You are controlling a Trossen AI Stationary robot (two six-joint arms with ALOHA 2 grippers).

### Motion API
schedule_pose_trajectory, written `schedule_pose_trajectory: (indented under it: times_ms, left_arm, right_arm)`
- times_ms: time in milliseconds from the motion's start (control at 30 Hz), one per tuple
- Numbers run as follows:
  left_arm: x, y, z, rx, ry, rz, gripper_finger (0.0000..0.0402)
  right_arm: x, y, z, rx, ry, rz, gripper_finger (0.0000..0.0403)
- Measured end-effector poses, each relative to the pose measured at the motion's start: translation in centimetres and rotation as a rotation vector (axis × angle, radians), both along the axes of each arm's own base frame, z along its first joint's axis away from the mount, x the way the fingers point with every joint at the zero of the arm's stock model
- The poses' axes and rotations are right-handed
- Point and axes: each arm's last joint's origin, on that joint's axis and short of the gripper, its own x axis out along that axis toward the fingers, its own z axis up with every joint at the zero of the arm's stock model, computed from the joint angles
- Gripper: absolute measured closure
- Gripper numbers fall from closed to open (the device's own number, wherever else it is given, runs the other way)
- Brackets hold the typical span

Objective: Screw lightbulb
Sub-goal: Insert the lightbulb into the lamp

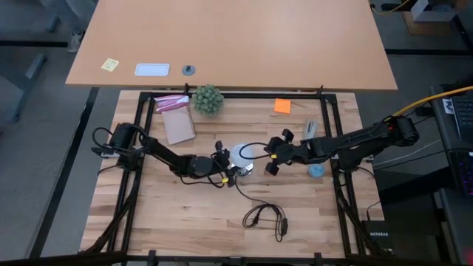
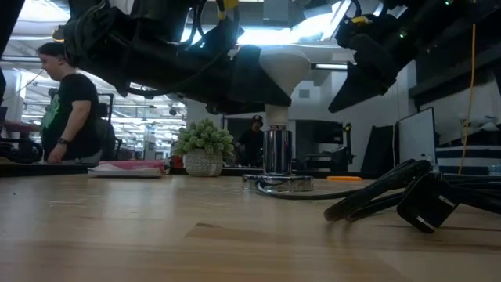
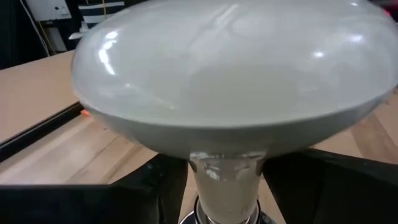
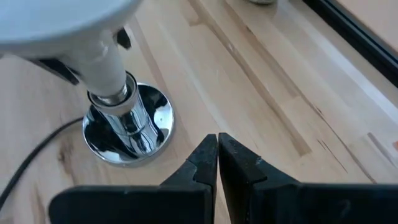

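- The lightbulb [image 1: 242,155] stands upright in the socket [image 4: 127,127] at the table's [image 1: 185,222] middle.
- The left gripper [image 1: 224,168] is at its left, the right gripper [image 1: 272,157] just right.
- The plant [image 1: 208,99] sits behind.

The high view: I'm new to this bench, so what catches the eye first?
The white frosted lightbulb at the table's centre, standing in a shiny chrome socket, gripped by the left pincer. The right pincer waits shut beside it. A small green potted plant sits at the far edge.
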Motion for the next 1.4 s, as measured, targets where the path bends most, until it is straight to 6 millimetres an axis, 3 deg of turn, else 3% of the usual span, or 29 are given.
schedule_pose_trajectory:
  times_ms: [300, 900, 1133, 1400]
  left_arm:
    - [0.0, 0.0, -0.1, 0.004, 0.009, -0.001, 0.0224]
    - [-0.1, 0.0, -0.4, -0.002, 0.035, 0.000, 0.0224]
    - [-0.1, 0.0, -0.3, -0.004, 0.030, 0.000, 0.0224]
    - [-0.1, 0.0, -0.3, -0.004, 0.031, 0.001, 0.0224]
  right_arm:
    - [0.2, 0.1, -0.2, 0.024, 0.000, 0.015, 0.0382]
    - [2.9, 0.5, -4.4, 0.021, 0.066, 0.018, 0.0382]
    - [4.5, 0.6, -7.2, 0.035, 0.078, 0.055, 0.0382]
    - [5.0, 0.1, -9.5, 0.058, 0.138, 0.056, 0.0382]
